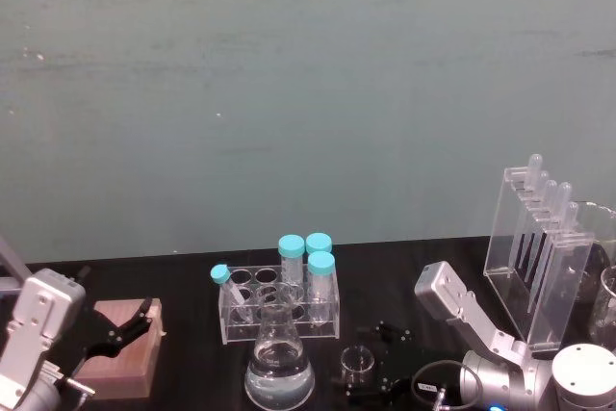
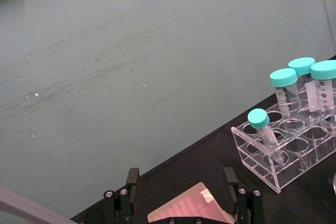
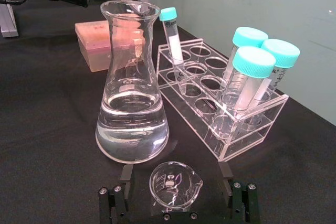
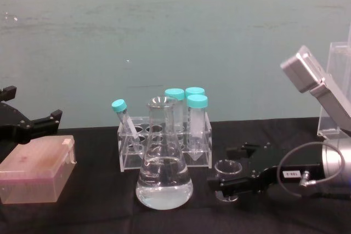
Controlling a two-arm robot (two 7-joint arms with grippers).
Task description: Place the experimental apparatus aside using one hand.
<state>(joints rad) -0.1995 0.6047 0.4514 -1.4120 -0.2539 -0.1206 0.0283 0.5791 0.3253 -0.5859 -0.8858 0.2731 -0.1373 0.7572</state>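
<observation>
Right gripper point(image 1: 373, 363) straddles the small glass beaker point(image 1: 357, 361).
Head view: fingers wide, the beaker between them. Left wrist view: left gripper point(image 2: 180, 182) spread above a pink box point(image 2: 189, 209). Right wrist view: gaps either side of the beaker. Chest view: beaker at the fingertips, conical flask point(image 4: 163, 173) just to their left.

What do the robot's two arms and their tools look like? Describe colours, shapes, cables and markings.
The right tool is black with two fingers, on a silver round wrist with a small white label, a looping grey cable and a grey box. The left tool is an all-black claw on a pale grey arm.
</observation>
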